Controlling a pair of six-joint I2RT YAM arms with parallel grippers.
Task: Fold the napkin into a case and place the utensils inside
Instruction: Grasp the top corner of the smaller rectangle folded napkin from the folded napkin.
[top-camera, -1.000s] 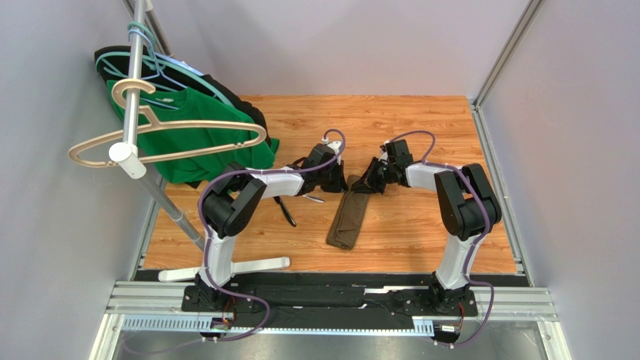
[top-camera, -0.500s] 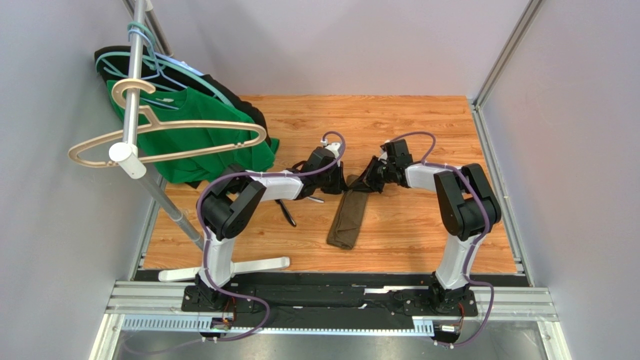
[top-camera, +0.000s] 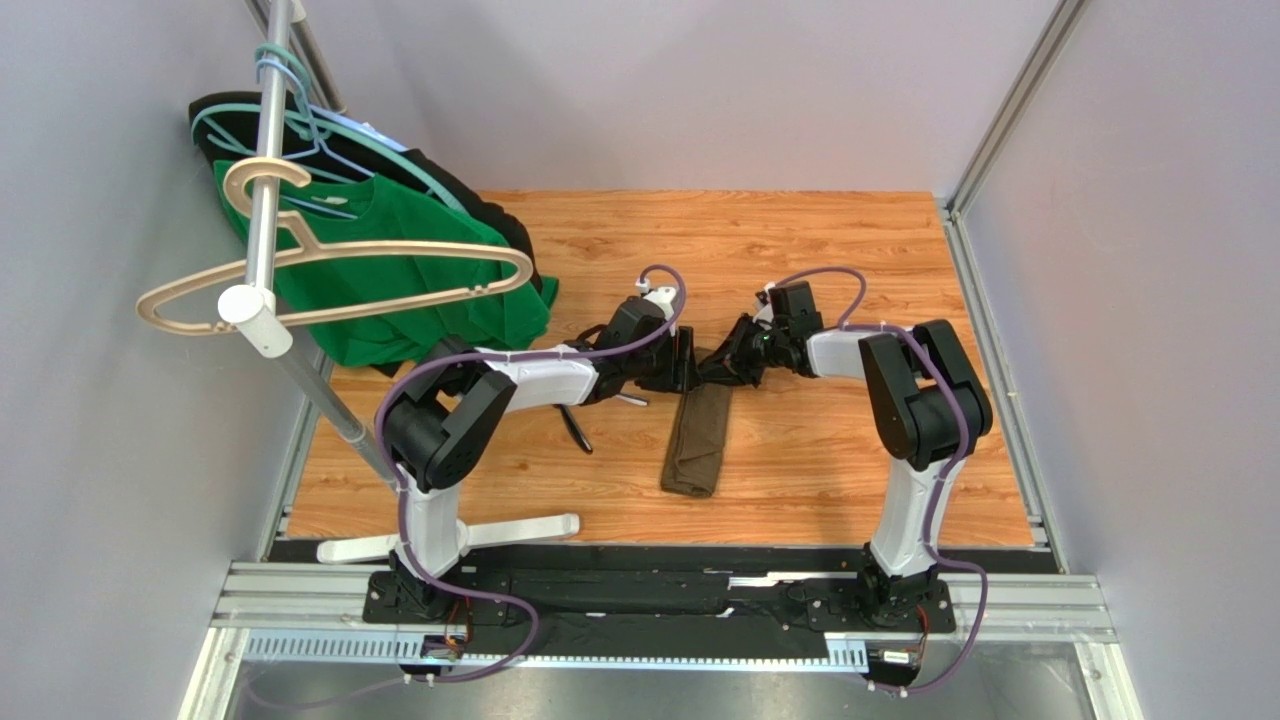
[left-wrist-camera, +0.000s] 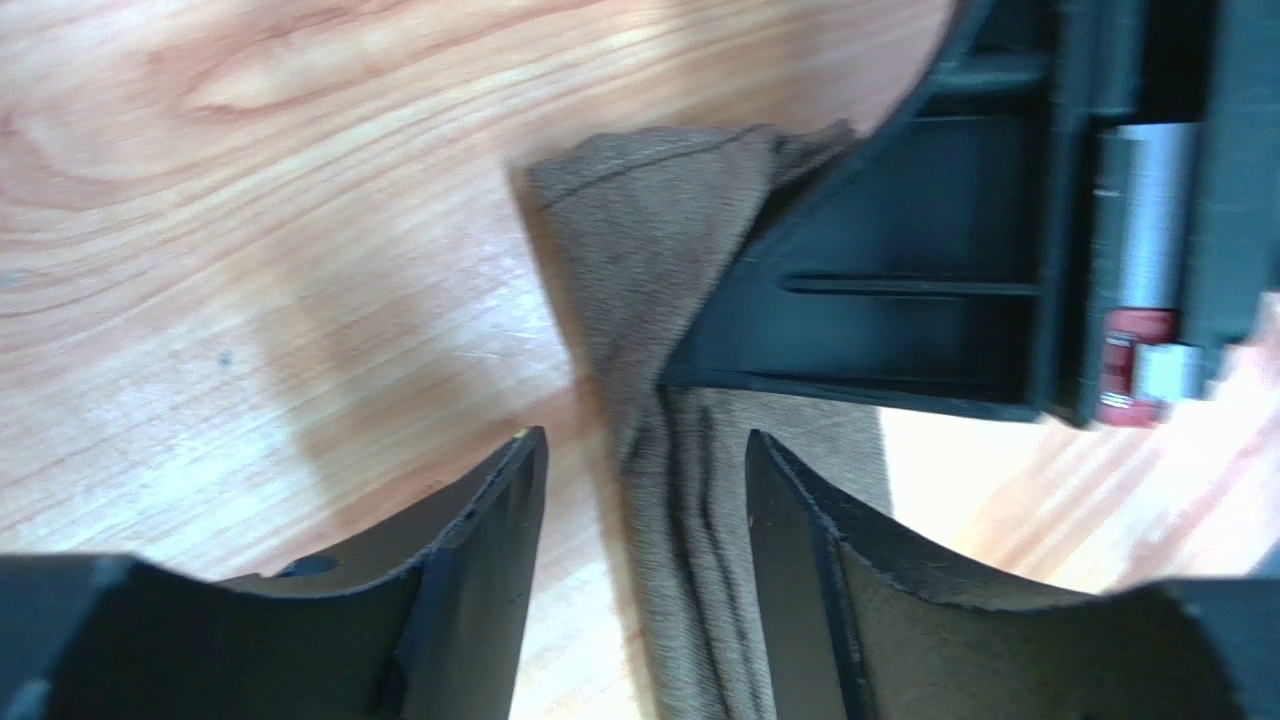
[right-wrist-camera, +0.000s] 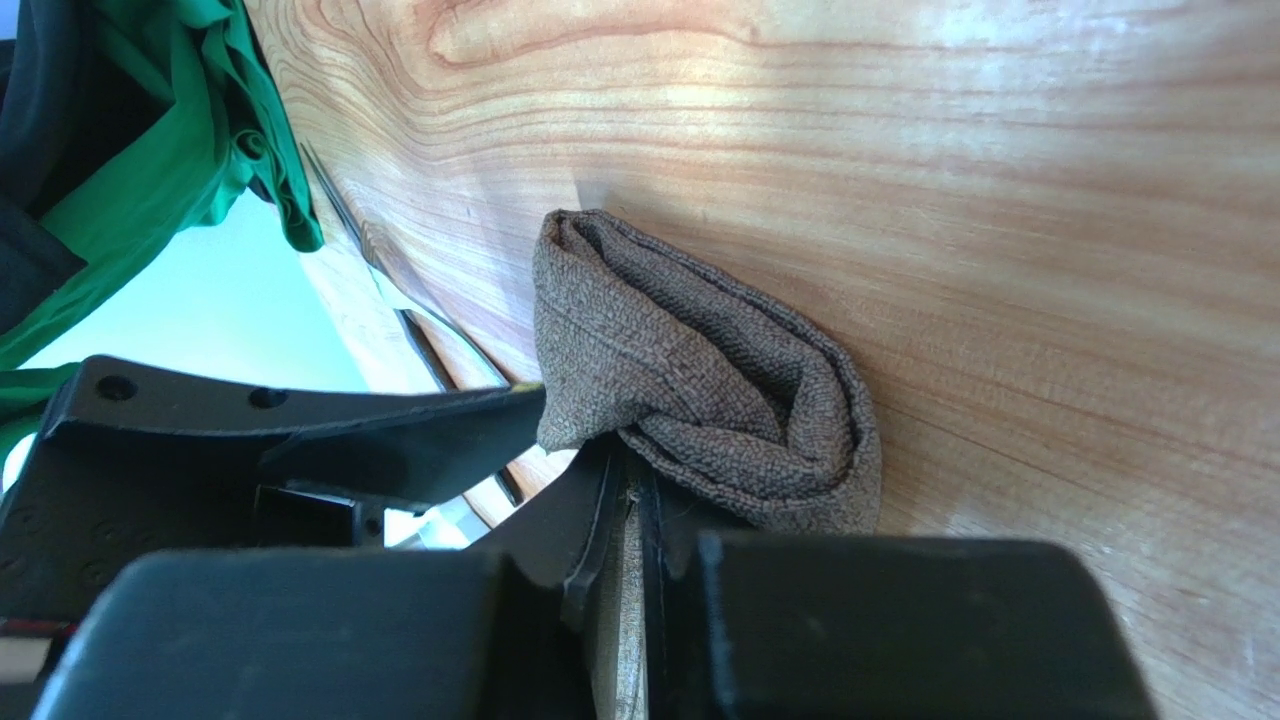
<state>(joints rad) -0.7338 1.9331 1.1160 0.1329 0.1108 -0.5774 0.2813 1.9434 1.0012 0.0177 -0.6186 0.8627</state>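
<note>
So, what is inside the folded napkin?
Only cloth folds show at the end of the napkin pinched by the right gripper. The interior is covered, so I cannot tell. One dark-handled utensil lies outside, to its left.

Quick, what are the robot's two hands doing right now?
Left gripper: open, jaws apart over the napkin.
Right gripper: shut, pinching the napkin's end.

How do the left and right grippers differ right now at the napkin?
The left gripper stands open; the right gripper is shut. The left gripper holds nothing, the napkin merely lying between its jaws; the right gripper pinches the napkin's bunched end. Shared: both sit low at the napkin's far end, facing each other.
</note>
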